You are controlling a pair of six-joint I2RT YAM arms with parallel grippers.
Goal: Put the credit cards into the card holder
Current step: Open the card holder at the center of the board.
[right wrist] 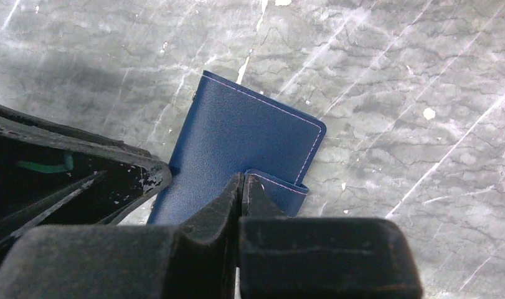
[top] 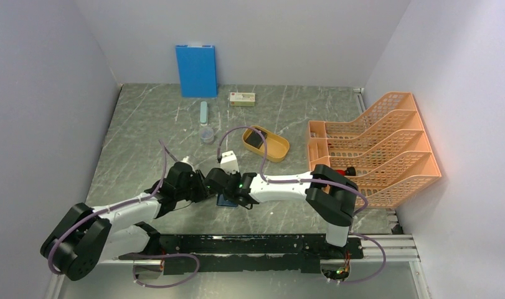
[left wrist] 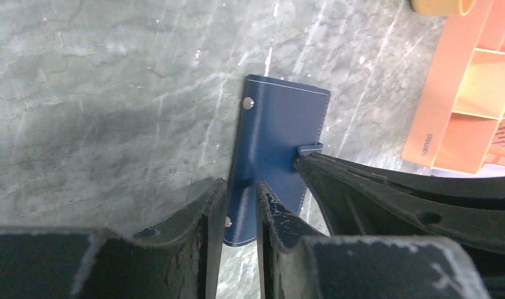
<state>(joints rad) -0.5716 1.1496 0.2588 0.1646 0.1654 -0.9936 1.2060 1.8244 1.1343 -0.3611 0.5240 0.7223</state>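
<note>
The dark navy-blue, rectangular, stitched-edge card holder [right wrist: 237, 134] is located on the grey marbled table [right wrist: 411, 93], between both grippers. The fingers of the left gripper [left wrist: 242, 187] are set narrowly about its near edge; a clamp cannot be confirmed. The right gripper [right wrist: 241, 179] is closed on the blue snap tab [right wrist: 281, 187]. Bare table is presented beyond the far edges; the orange mesh file rack [top: 374, 149] is well apart.

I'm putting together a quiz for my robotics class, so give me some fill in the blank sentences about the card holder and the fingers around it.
1. The holder is dark ___ in colour.
2. The right fingers are ___ on the holder's tab.
3. One holder edge sits between the ___ arm's fingers.
4. The rack on the table's right side is ___.

Missing words: blue; shut; left; orange.
</note>
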